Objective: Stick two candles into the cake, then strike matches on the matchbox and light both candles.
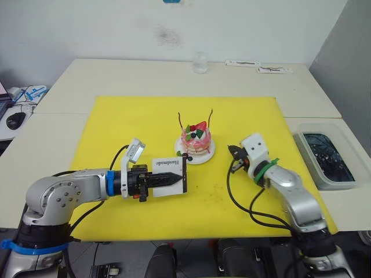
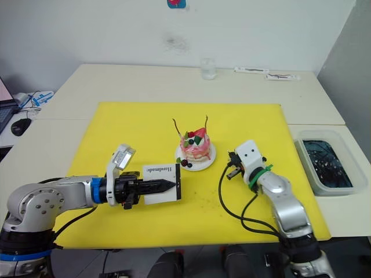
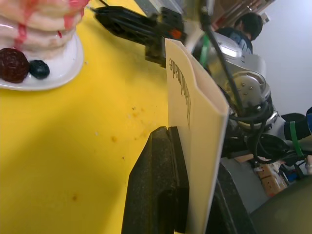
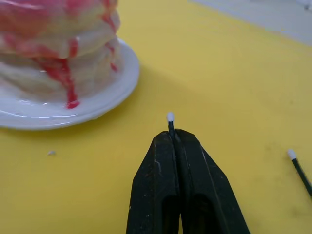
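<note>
My two head eyes look down over the table (image 1: 145, 75); both wrist cameras sit low and close, sharing the cake (image 4: 58, 53) with them.

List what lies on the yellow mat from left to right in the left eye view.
left gripper → matchbox held by it → cake with both candles standing in it → right gripper, shut on a match.
</note>
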Robot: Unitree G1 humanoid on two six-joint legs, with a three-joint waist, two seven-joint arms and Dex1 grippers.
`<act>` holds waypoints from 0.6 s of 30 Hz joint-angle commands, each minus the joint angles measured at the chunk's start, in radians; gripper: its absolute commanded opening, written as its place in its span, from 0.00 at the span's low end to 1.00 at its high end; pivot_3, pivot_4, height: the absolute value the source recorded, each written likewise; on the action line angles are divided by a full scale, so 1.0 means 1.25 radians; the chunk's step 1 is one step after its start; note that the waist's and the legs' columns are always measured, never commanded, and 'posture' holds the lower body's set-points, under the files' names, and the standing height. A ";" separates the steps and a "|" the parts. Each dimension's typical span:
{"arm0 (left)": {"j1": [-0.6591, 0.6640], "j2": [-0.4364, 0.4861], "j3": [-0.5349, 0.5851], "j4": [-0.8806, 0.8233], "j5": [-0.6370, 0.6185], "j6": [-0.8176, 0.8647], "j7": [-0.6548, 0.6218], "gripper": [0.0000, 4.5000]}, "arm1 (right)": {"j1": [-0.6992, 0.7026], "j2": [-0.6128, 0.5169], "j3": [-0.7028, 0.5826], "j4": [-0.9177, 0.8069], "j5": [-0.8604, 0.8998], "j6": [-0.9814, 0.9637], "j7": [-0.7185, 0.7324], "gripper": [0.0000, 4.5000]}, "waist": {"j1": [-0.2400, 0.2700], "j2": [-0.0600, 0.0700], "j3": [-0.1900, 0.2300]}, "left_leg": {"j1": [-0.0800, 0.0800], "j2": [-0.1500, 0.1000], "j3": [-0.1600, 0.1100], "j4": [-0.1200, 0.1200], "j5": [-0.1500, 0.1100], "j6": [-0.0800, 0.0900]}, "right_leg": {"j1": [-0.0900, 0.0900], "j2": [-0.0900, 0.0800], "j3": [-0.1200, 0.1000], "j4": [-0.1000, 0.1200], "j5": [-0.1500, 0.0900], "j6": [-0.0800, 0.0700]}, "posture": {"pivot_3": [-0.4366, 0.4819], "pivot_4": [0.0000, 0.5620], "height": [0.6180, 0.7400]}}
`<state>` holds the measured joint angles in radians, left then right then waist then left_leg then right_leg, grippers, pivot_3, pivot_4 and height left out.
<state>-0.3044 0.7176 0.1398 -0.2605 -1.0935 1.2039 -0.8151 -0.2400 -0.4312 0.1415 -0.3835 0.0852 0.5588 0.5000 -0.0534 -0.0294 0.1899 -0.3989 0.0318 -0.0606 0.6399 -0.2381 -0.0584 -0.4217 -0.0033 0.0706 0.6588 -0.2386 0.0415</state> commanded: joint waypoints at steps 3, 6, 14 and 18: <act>-0.067 -0.039 -0.003 0.046 -0.042 0.063 0.031 0.00 | 0.016 -0.158 -0.015 -0.203 0.120 -0.039 0.223 0.01 | -0.001 0.000 0.000 | 0.000 0.000 0.000 0.000 0.000 0.000 | 0.000 0.000 0.000 0.000 0.000 0.000 | 0.48 0.27 1.00; -0.106 -0.067 -0.008 0.072 -0.054 0.099 0.049 0.00 | 0.001 -0.213 -0.007 -0.261 0.153 -0.045 0.285 0.01 | -0.002 0.000 0.000 | 0.001 0.000 -0.001 0.001 0.000 0.000 | 0.001 0.000 0.000 0.000 0.000 0.000 | 0.48 0.27 1.00; -0.151 -0.095 -0.028 0.086 -0.047 0.139 0.053 0.00 | -0.052 -0.224 0.109 -0.268 0.069 -0.071 0.280 0.01 | -0.002 0.000 0.000 | 0.000 0.000 -0.001 0.002 0.000 0.000 | 0.001 0.000 0.000 0.001 0.001 0.001 | 0.48 0.27 1.00; -0.152 -0.098 -0.028 0.086 -0.045 0.142 0.054 0.00 | -0.060 -0.218 0.137 -0.258 0.036 -0.091 0.277 0.01 | -0.001 0.000 0.000 | 0.000 0.000 -0.001 0.002 0.000 0.000 | 0.001 0.000 0.000 0.001 0.002 0.004 | 0.48 0.27 1.00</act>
<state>-0.4822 0.5989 0.1005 -0.1472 -1.1374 1.3796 -0.7455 -0.2987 -0.7047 0.3077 -0.6961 0.1450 0.4753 0.8515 -0.0544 -0.0300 0.1901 -0.3990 0.0315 -0.0617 0.6423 -0.2381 -0.0584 -0.4210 -0.0030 0.0701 0.6595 -0.2360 0.0461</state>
